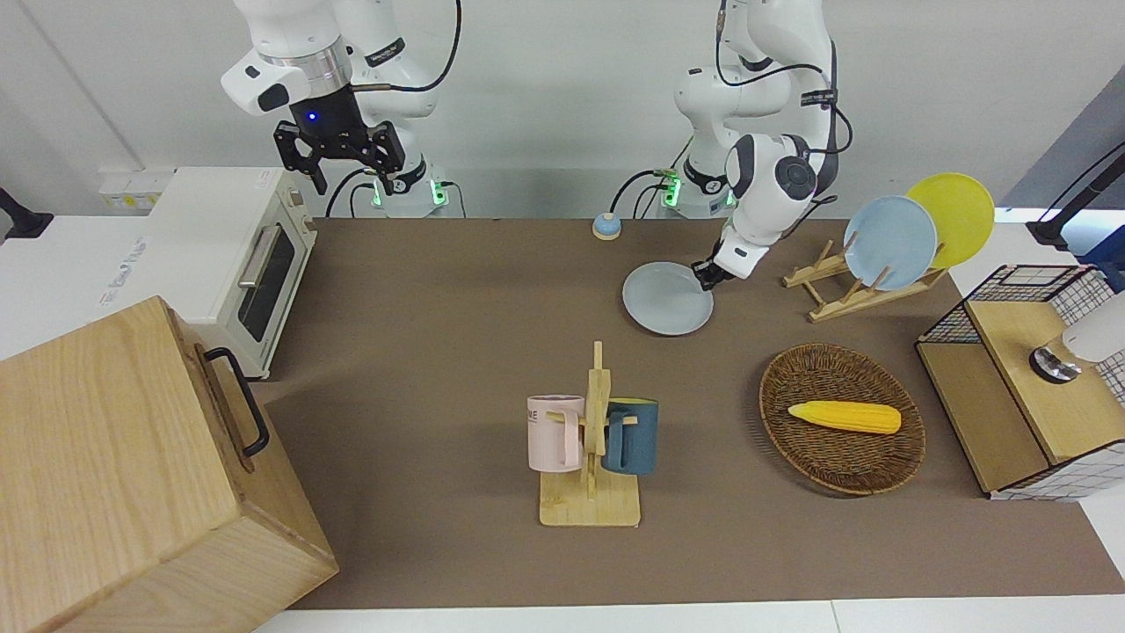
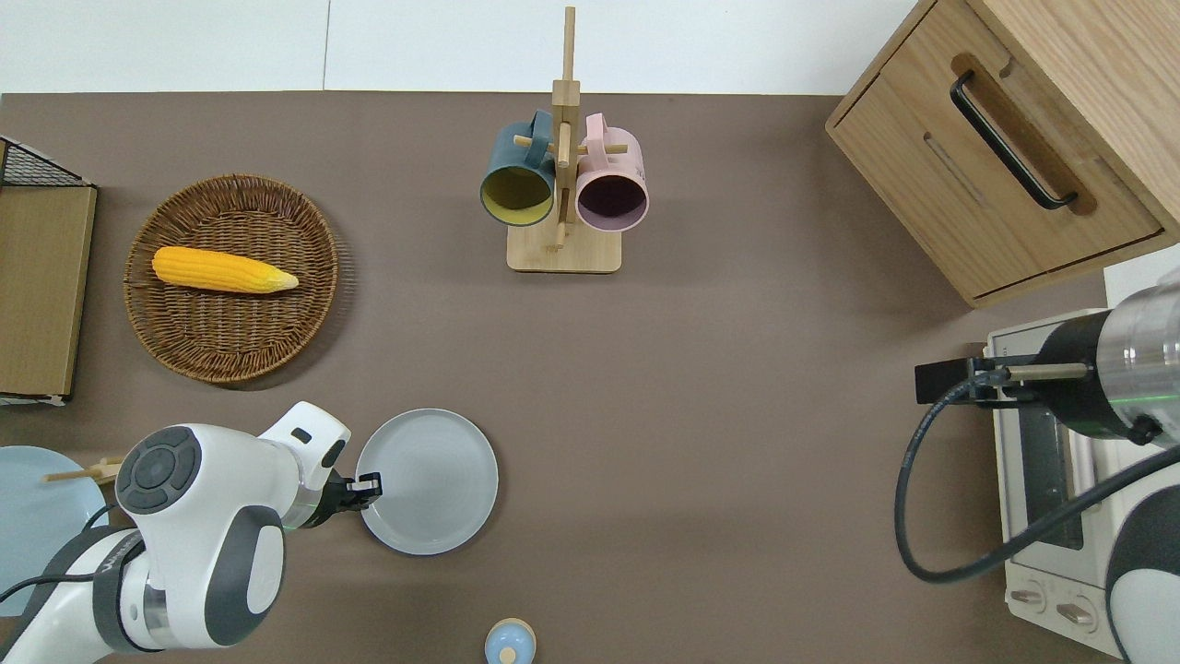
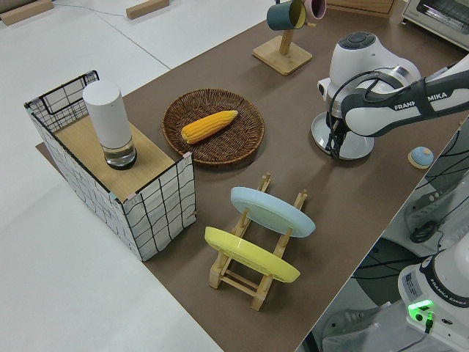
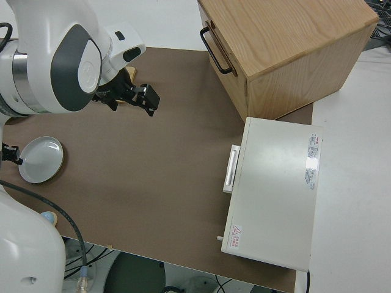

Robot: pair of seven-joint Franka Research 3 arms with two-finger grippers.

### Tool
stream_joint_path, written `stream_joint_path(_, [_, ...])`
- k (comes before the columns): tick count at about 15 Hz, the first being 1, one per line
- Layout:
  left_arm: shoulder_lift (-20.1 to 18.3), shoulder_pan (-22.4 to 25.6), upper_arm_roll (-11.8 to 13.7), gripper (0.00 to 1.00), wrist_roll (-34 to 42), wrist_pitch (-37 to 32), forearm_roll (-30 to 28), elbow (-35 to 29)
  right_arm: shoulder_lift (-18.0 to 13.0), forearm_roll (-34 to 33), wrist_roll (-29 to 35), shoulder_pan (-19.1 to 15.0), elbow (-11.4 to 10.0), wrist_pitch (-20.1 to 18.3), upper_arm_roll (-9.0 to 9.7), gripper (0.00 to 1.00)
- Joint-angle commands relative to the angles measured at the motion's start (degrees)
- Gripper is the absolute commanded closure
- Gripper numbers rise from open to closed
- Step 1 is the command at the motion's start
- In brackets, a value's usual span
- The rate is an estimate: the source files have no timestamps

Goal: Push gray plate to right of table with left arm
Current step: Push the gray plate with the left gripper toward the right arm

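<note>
Near the robots, toward the left arm's end of the long brown table (image 2: 719, 387), the round pale gray plate (image 2: 430, 481) is lying flat. The left end effector (image 2: 367, 483) is pressing its rim, finger spacing indiscernible. Judgement: push low, through centre. The left side view shows rim contact height; overhead shows the path. The right arm is parked.
</note>
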Motion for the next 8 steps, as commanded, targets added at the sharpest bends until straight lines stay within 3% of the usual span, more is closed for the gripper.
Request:
stream_joint_path(1, [-0.51,-3.34,-0.35,1.00,-4.13,2.81,-0.42,-1.84,-1.57,1.23,0.59,-1.40,-1.56,0.01,0.83,0.005])
stream_joint_path(4, [-0.16,-7.02,-2.19,1.00,-10.62,4.74,-0.42,-1.93,-1.57,1.23,0.59,-1.40,-1.56,0.01,0.83,0.005])
stream_joint_path(8, [2.30,-13.87,-2.11,1.00,-16.43,9.31,-1.82,-1.84,-1.57,1.23,0.59,-1.40,-1.56,0.01,0.83,0.005])
